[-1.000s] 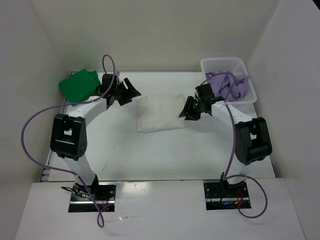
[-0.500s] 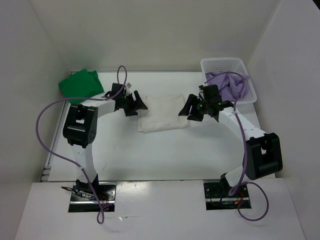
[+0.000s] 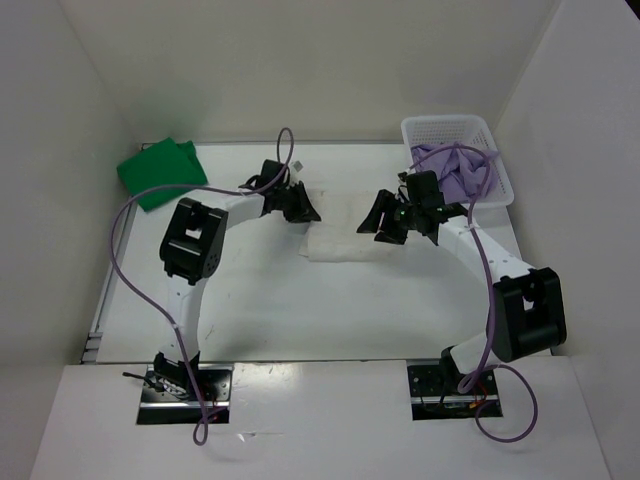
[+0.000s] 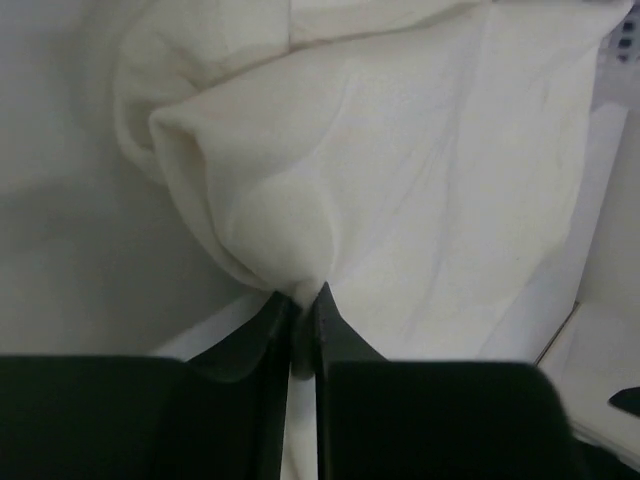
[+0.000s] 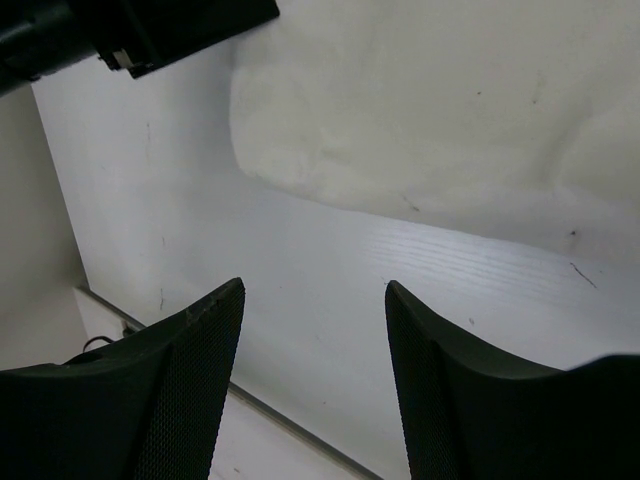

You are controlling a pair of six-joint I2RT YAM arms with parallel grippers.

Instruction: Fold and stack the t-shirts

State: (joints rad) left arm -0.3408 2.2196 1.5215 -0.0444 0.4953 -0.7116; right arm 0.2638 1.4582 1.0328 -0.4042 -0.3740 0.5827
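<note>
In the overhead view, the cream-white soft cloth t-shirt [image 3: 342, 238] lies folded mostly flat near the middle of the white table [image 3: 300, 310], slightly above centre of the frame. The left gripper [image 3: 303, 208] sits at the shirt's left edge. In the left wrist view its jaws are closed on a pinched fold of the cream cloth, which bulges up just above the black fingertips [image 4: 285, 312]. The right gripper [image 3: 385, 221] hovers at the shirt's right edge with its jaws spread wide and nothing between them. Its wrist view shows bare table between the two mesh-textured fingers [image 5: 195, 380] and the cream cloth beyond them.

The bright green folded cloth t-shirt [image 3: 160, 172] rests at the upper left of the table, well apart from both grippers. The pale lavender crumpled t-shirt [image 3: 455, 172] lies in the white plastic mesh basket [image 3: 447, 124] at the upper right.
</note>
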